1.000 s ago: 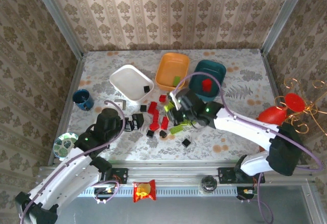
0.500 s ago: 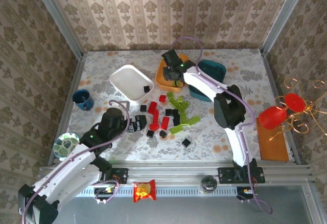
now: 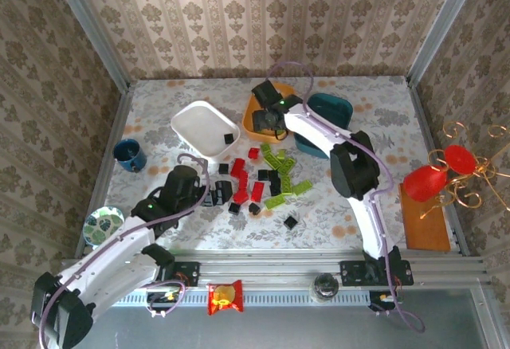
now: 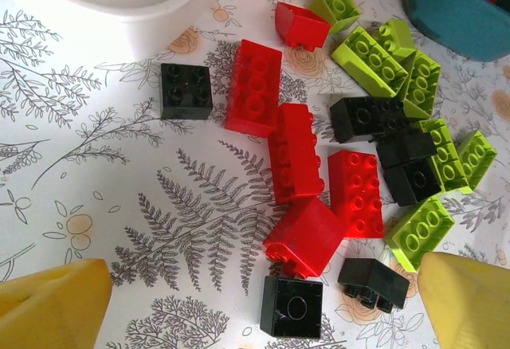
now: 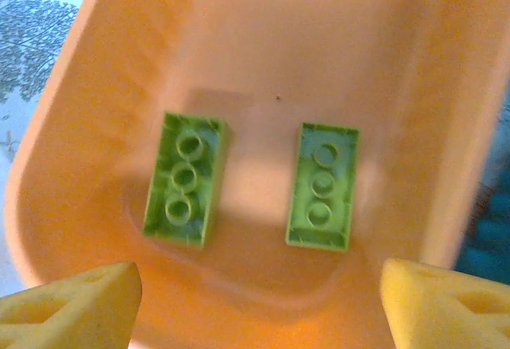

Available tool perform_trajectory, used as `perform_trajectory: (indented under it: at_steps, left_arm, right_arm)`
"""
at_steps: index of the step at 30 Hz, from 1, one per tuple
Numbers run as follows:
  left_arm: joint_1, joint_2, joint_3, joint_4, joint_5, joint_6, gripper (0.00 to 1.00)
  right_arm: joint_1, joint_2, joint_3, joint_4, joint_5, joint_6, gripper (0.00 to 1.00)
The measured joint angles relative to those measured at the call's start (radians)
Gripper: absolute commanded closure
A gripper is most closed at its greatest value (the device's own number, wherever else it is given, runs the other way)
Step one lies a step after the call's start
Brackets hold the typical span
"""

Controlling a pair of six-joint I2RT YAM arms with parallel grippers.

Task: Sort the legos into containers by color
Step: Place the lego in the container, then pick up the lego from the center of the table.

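Red, black and lime legos (image 3: 263, 178) lie in a loose pile mid-table. Behind them stand the white tray (image 3: 199, 122), the orange tray (image 3: 256, 102) and the teal tray (image 3: 333, 110). My right gripper (image 3: 273, 119) hangs open over the orange tray (image 5: 319, 46); two lime bricks (image 5: 186, 178) (image 5: 322, 186) lie studs-down on its floor, free of the fingers. My left gripper (image 3: 213, 194) is open at the pile's left edge, above a black square brick (image 4: 292, 307) and a tilted red brick (image 4: 307, 236). One black brick (image 3: 229, 137) sits in the white tray.
A dark blue cup (image 3: 129, 154) and a patterned bowl (image 3: 102, 225) stand at the left. A lone black brick (image 3: 292, 222) lies nearer the front edge. A snack packet (image 3: 225, 297) rests on the rail. Red ornaments and an orange board (image 3: 426, 225) occupy the right.
My right gripper left the pile shut, swung back over the orange tray and has now opened; a lime brick lies released there. The left gripper crept closer to the pile.
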Motion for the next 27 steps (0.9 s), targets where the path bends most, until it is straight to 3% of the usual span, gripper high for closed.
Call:
perform_trajectory:
  at_steps: [3, 10, 13, 18, 27]
  left_arm:
    - [0.000, 0.025, 0.001, 0.007, 0.002, 0.000, 0.01]
    - [-0.028, 0.193, 0.037, 0.037, 0.011, 0.024, 0.12]
    - [-0.074, 0.310, 0.102, 0.045, -0.005, 0.063, 0.14]
    - [-0.159, 0.465, 0.206, 0.076, -0.059, 0.132, 0.30]
    - [-0.172, 0.674, 0.280, 0.087, -0.160, 0.177, 0.43]
  right_arm:
    - [0.017, -0.158, -0.170, 0.067, -0.005, 0.000, 0.20]
    - [0.098, -0.513, -0.549, 0.246, -0.016, 0.031, 0.21]
    - [0.112, -0.578, -0.668, 0.288, -0.020, 0.056, 0.21]
    - [0.112, -0.613, -0.784, 0.303, -0.021, 0.090, 0.21]
    - [0.112, -0.855, -0.949, 0.327, -0.011, 0.127, 0.21]
